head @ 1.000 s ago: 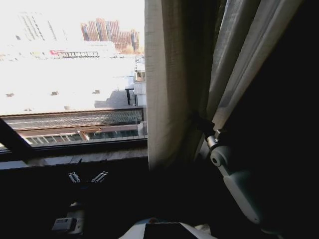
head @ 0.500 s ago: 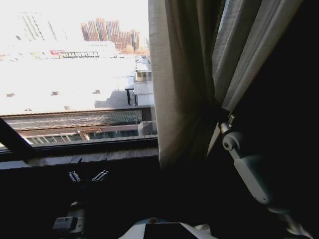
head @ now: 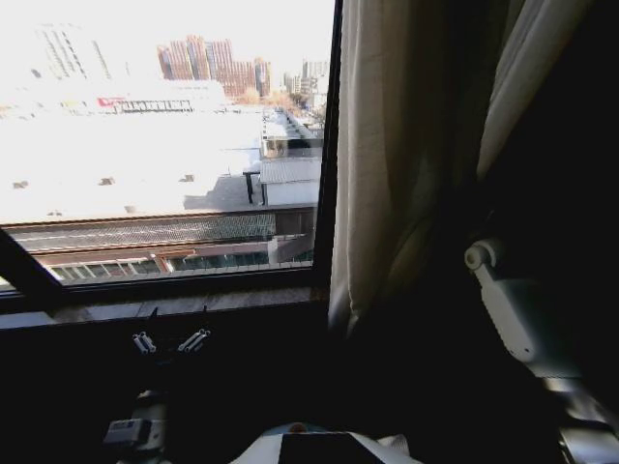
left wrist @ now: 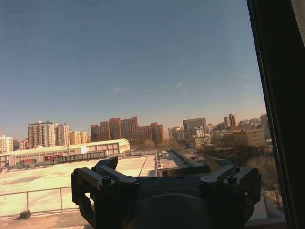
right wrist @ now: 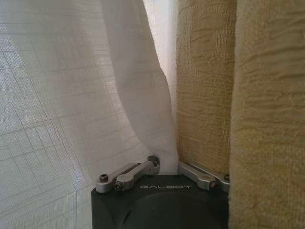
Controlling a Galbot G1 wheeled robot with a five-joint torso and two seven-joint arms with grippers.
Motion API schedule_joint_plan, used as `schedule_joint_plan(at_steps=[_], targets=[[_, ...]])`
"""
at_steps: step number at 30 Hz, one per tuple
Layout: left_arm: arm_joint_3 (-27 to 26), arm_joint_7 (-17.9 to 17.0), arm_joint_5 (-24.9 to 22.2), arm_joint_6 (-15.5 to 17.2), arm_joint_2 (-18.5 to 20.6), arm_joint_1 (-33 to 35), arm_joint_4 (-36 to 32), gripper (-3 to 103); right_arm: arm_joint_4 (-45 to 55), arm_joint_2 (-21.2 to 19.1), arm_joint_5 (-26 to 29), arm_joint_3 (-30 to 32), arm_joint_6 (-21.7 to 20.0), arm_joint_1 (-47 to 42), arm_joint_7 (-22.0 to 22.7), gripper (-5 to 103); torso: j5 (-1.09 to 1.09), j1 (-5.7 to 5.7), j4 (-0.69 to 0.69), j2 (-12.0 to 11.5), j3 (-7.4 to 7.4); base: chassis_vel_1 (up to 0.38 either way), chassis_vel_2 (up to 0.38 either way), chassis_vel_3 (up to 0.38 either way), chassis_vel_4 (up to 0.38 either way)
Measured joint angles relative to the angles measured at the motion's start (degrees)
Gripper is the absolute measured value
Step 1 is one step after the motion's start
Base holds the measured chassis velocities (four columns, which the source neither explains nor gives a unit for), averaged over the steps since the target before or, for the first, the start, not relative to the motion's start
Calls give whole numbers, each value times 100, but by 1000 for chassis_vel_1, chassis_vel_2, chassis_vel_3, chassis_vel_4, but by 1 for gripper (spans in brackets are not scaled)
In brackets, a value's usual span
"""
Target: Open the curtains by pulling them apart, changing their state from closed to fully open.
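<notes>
From the head view, the curtains (head: pixel 406 164) hang bunched right of the black window frame (head: pixel 327 155), the right arm (head: pixel 517 314) beside them. The left wrist view shows the left gripper (left wrist: pixel 164 179) spread wide, empty, facing the glass. In the right wrist view, the right gripper (right wrist: pixel 164 168) pinches sheer white fabric (right wrist: pixel 71 95).

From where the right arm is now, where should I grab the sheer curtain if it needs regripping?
Take the curtain's free inner edge, above its hem, coming from the window side. There the pleats hang bunched into one vertical fold, probably narrow enough for the right gripper, now buried in the sheer cloth, to pinch.
</notes>
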Motion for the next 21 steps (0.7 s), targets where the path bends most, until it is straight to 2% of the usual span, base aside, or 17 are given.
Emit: schedule_joint_plan(at_steps=[6, 8, 11, 12, 13, 14, 15, 16, 17, 18, 19, 21], targets=[[-34, 0, -63, -30, 12, -22, 51, 100, -199, -4, -163, -4, 2, 106, 24, 0, 0, 0, 0, 0, 0, 0, 0, 0, 0], [-38, 0, -73, -48, 14, -39, 74, 100, -68, -14, -173, -5, -5, 27, -4, -3, 0, 0, 0, 0, 0, 0, 0, 0, 0], [-36, 2, -83, -70, 17, -67, 111, 100, 586, -39, -172, -6, -23, -375, -89, 12, -1, 0, 0, 0, 0, 0, 0, 0, 0], [-35, 2, -84, -73, 16, -77, 120, 100, 823, -40, -166, -2, -34, -539, -123, 12, -1, 0, 1, 0, 0, 0, 0, 0, 0], [1, 9, -85, -74, 4, -123, 162, 100, 1923, 16, -146, 5, -192, -1183, -156, 27, -3, 0, -1, 1, -1, 0, 0, 0, 0], [8, 16, -85, -74, -3, -130, 168, 100, 2167, 49, -144, 0, -218, -1320, -143, 33, -3, 0, 0, 1, -1, 0, 0, 0, 0], [8, 16, -85, -74, -3, -130, 168, 100, 2167, 49, -144, 0, -218, -1320, -143, 33, -3, 0, 0, 1, -1, 0, 0, 0, 0], [18, 48, -84, -75, -17, -139, 173, 100, 2615, 113, -141, -45, -262, -1615, -107, 38, -3, -1, 2, 1, -1, 0, 0, 0, 0], [20, 62, -84, -74, -21, -139, 177, 100, 2835, 144, -142, -76, -284, -1762, -99, 38, -2, 0, 0, 1, -1, 0, 0, 0, 0], [22, 79, -83, -76, -25, -138, 182, 100, 3145, 198, -152, -133, -306, -1977, -91, 49, -3, 0, 0, 1, -1, 0, 0, 0, 0], [23, 87, -82, -80, -27, -130, 190, 100, 3409, 260, -159, -191, -322, -2166, -88, 55, -2, 0, 0, 1, -1, 0, 0, 0, 0], [23, 90, -81, -92, -29, -117, 194, 100, 3587, 308, -164, -234, -342, -2296, -83, 55, -2, 0, 0, 1, -1, 0, 0, 0, 0]])
